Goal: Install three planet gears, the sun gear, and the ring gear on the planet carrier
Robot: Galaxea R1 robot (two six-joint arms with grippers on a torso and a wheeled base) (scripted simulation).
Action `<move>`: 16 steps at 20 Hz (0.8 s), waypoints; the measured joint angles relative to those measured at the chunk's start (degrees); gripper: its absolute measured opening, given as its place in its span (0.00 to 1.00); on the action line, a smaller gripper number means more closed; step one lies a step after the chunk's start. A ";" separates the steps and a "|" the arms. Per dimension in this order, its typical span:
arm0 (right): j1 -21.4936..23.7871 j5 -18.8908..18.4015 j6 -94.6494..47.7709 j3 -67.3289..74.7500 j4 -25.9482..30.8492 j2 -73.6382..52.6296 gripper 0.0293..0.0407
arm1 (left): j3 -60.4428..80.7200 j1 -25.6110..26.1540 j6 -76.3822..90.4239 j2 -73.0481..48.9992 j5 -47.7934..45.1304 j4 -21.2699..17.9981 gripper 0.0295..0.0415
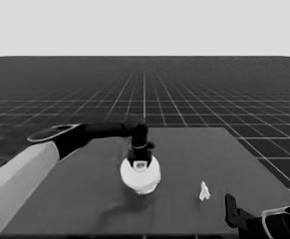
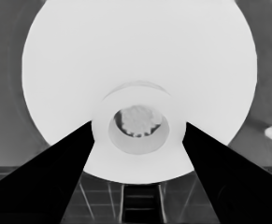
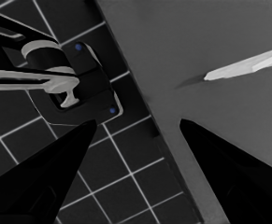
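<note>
I find the larger round part [image 1: 140,175] just left of centre in the lower half of the head view, held above the table [image 1: 194,154] by the left tool. Whatever lies beneath it is covered; I cannot separate the smaller round part from it in that view. In the left wrist view the same part [image 2: 140,60] fills most of the frame, and its upper edge is cut off at the frame's top. Its raised hub sits in the lower middle, and through the hub's hole I make out a small toothed gear [image 2: 138,120], partly shaded by the rim of the hole. No other gears are visible to me.

The left tool [image 1: 140,160] is directly over the part, its arm entering from the left edge of the head view. In the left wrist view its two fingers [image 2: 68,163] stand spread, one on each side of the hub, holding it by its wall.

A thin white piece [image 1: 204,191] stands alone lower right of centre in the head view, well apart from the round part. In the right wrist view it [image 3: 247,64] lies at the upper right, its end cut off by the frame's edge.

The right tool [image 3: 138,122] is parked at the lower right corner, its fingers spread over the table's corner, holding nothing.
</note>
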 joint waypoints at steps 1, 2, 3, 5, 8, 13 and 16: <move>0.00 0.00 0.00 0.00 0.00 0.00 0.81 | -1.62 0.13 -0.13 1.85 0.03 0.13 0.44; 0.00 0.00 0.00 0.00 0.00 0.00 0.81 | -2.67 0.20 -0.15 2.90 0.05 0.21 0.44; 0.00 0.00 0.00 0.00 0.00 0.00 0.81 | -3.32 0.23 -0.14 3.50 0.06 0.26 0.44; 0.00 0.00 0.00 0.00 0.00 0.00 0.81 | -3.96 0.26 -0.12 4.03 0.07 0.31 0.44; 0.00 0.00 0.00 0.00 0.00 0.00 0.81 | -5.96 3.90 1.01 4.68 -0.87 3.84 0.44; 0.00 0.00 0.00 0.00 0.00 0.00 0.81 | -7.21 5.70 1.73 5.02 -1.47 5.53 0.44; 0.00 0.00 0.00 0.00 0.00 0.00 0.81 | -7.28 5.79 1.77 5.04 -1.50 5.63 0.44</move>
